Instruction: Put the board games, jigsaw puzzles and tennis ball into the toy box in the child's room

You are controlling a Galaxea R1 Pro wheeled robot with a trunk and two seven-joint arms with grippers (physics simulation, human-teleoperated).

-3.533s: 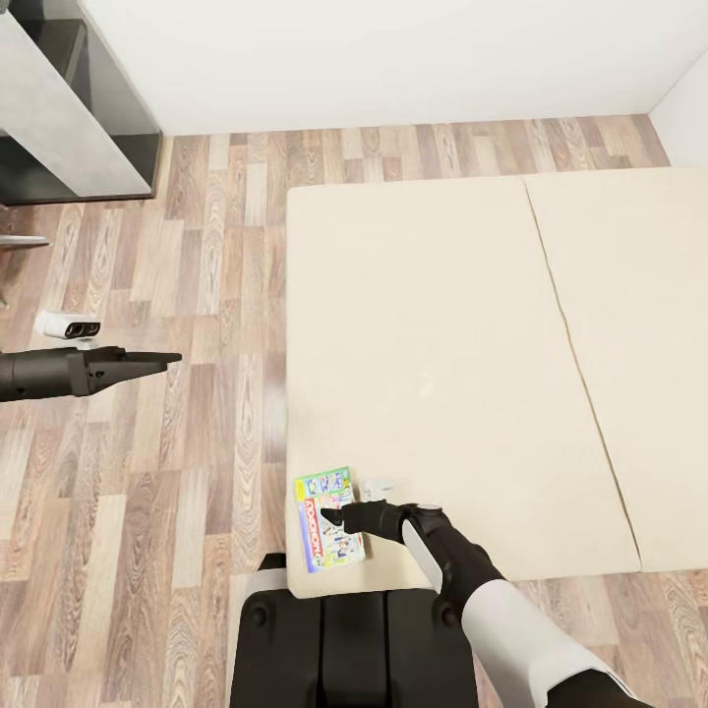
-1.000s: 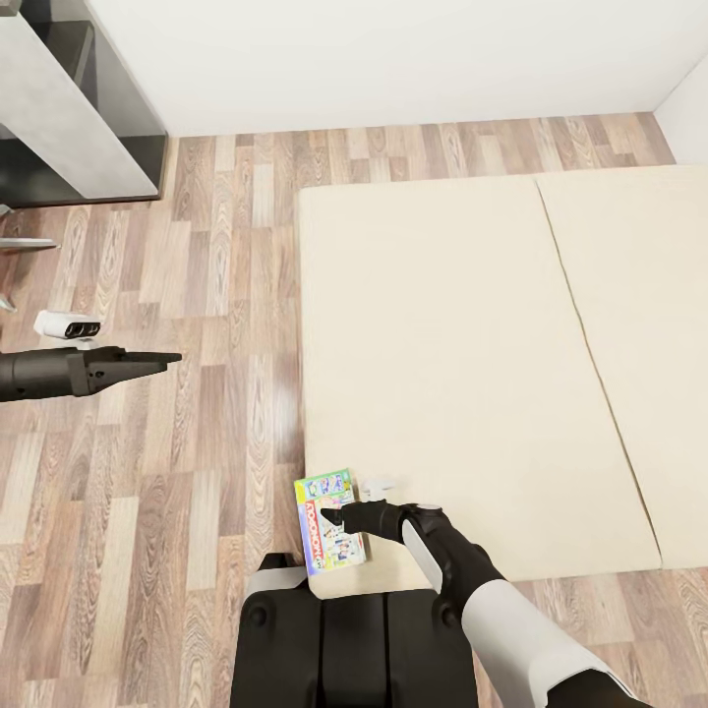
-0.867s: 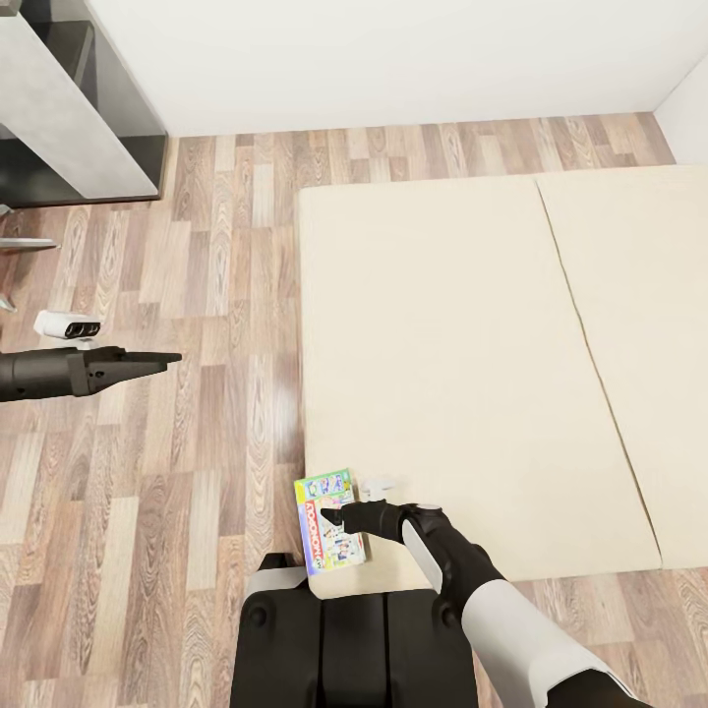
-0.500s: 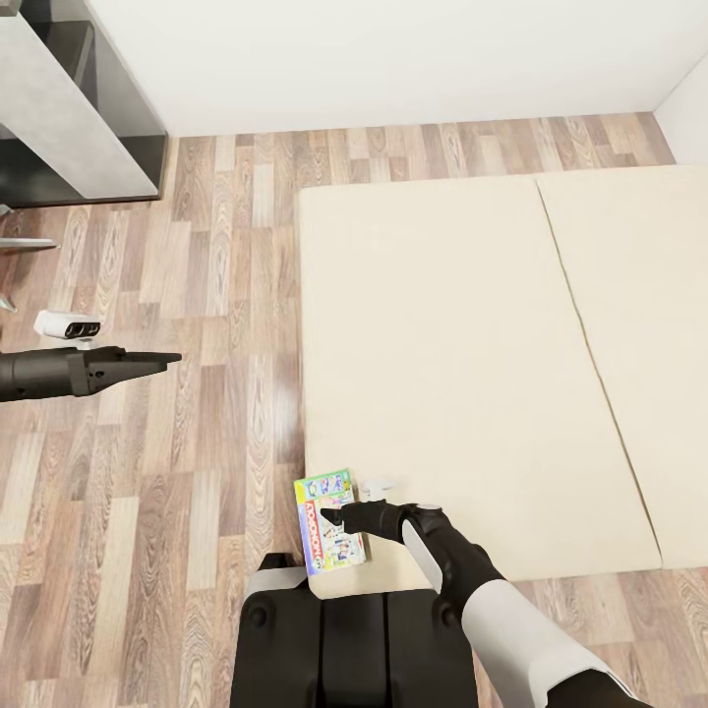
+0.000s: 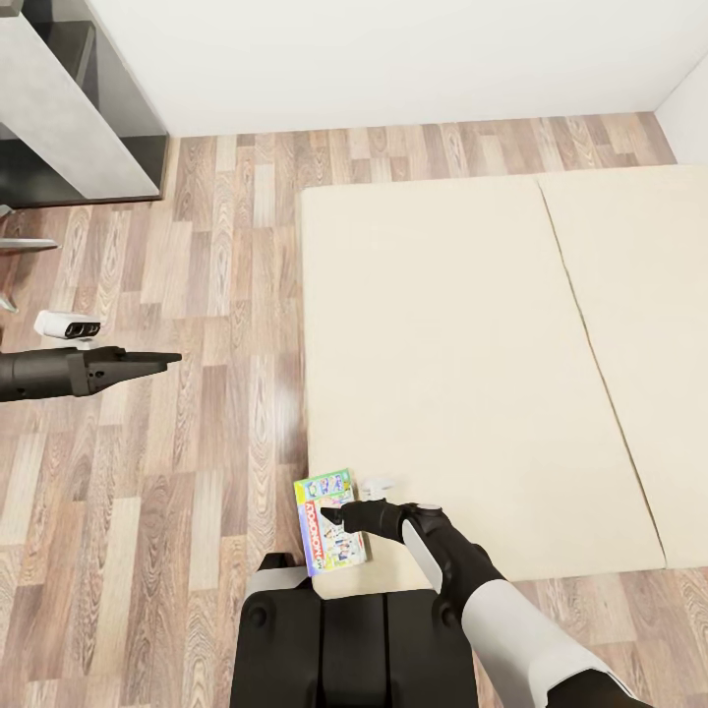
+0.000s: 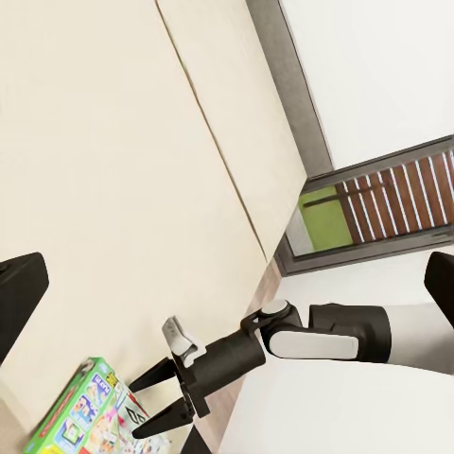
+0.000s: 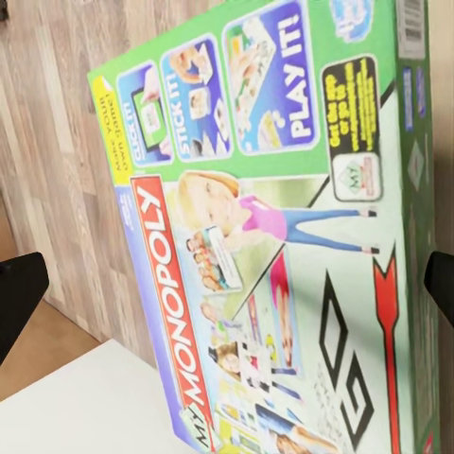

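Wood-plank floor (image 5: 187,472) across the room; beige bed (image 5: 442,354) wide over it, two mattress sections meeting at a slanted seam; grey table (image 5: 59,108) at the far left corner, against the white wall (image 5: 393,59).

Monopoly board game (image 5: 330,521) at the near left corner of the bed, its left edge past the mattress edge, apparently lifted clear though contact cannot be told; green cover with red "MY MONOPOLY" band close up in the right wrist view (image 7: 274,236).

Right gripper (image 5: 332,514) reaching over that box, fingers spread apart, seen open from the left wrist view (image 6: 151,402); actual touch on the box not discernible.

Left gripper (image 5: 169,359) held out over the floor, well apart from the bed, fingers spread wide apart, clasping nothing.
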